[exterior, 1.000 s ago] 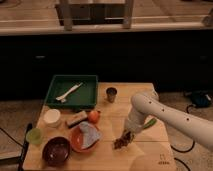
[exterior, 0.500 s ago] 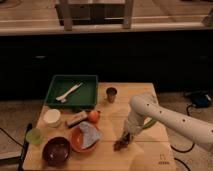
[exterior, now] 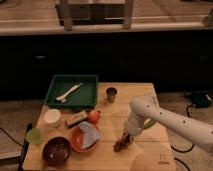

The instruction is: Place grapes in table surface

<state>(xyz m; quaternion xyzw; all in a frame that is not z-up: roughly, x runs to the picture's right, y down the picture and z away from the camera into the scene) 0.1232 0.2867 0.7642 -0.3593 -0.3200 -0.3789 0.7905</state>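
Observation:
The grapes (exterior: pixel 120 145) are a small dark lumpy bunch low over the pale wooden table surface (exterior: pixel 112 159), right of the orange plate. My gripper (exterior: pixel 125 137) comes down from the white arm on the right and is right at the top of the bunch. Whether the bunch rests on the wood I cannot tell. A small dark logo mark (exterior: pixel 161 162) sits near the table's front right corner.
A green tray (exterior: pixel 72 92) with a white utensil stands at the back left. A small dark cup (exterior: pixel 111 94) is behind the arm. An orange fruit (exterior: pixel 93 116), an orange plate with a cloth (exterior: pixel 85 137), a dark bowl (exterior: pixel 56 150), a white cup (exterior: pixel 51 117) and a green cup (exterior: pixel 34 135) fill the left side.
The arm has shifted very slightly; the gripper and the grapes stay at about the same spot low over the table.

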